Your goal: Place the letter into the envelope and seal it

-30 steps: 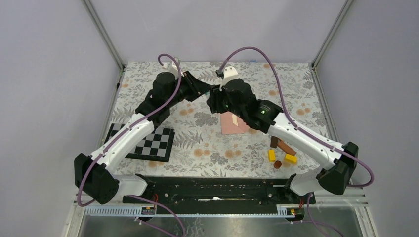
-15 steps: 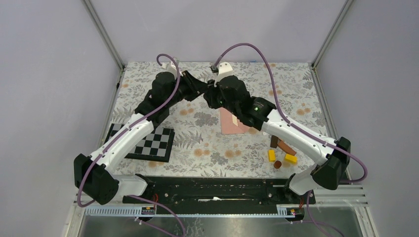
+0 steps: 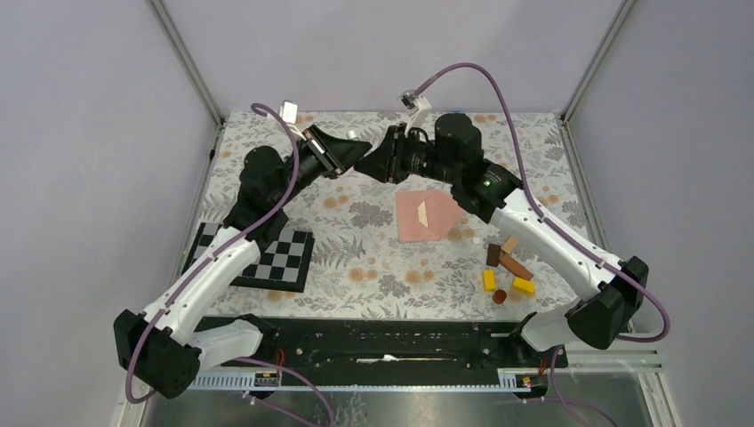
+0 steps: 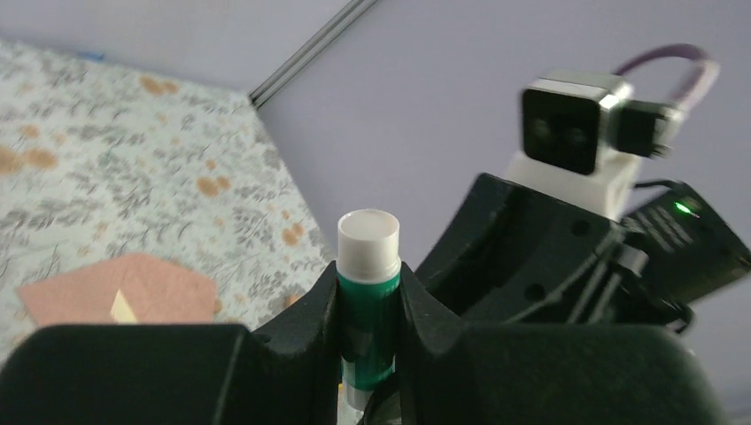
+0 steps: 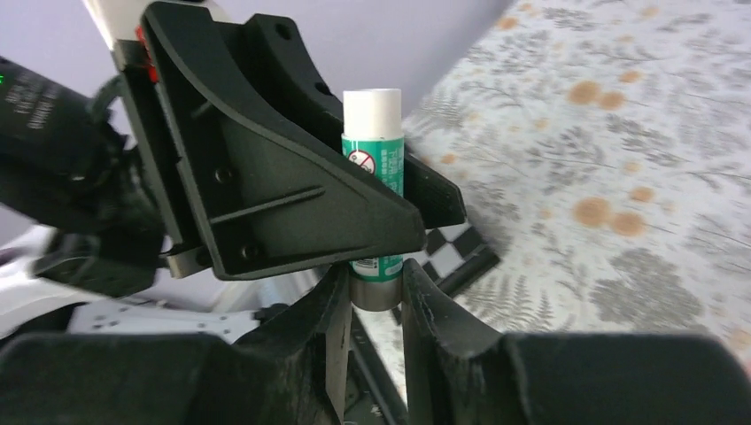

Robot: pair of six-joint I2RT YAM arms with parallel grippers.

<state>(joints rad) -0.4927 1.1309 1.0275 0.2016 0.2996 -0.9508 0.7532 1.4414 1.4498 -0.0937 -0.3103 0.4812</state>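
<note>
The left pincer (image 4: 367,282) was closed on the green body of a glue stick (image 5: 373,168), whose white end (image 4: 368,237) stood clear of the fingers. The right pincer (image 5: 376,285) was closed, as far as could be seen, on the grey other end of the same glue stick, right beside the left one's hold. Both were held in the air toward the far edge of the bench (image 3: 356,262), about midway between its left and right edges.

The envelope (image 3: 425,222) lay flat near the middle of the bench, somewhat toward the right edge. Its flap (image 3: 449,213) was open and pointed at that edge. A cream sliver, taken to be the letter (image 3: 424,213), showed on it.

The step was judged to be the readying of the glue stick for sealing. It would be done best if the body were clamped firmly by the left pincer while the grey end was turned or drawn by the right pincer straight along the axis. No sideways load should be put on it, and the flap should be left undisturbed.

Against the frame half a second before, both pincers had been lifted and carried toward the far edge. The envelope, then partly covered by the right arm, was uncovered and appeared not to have been shifted.
</note>
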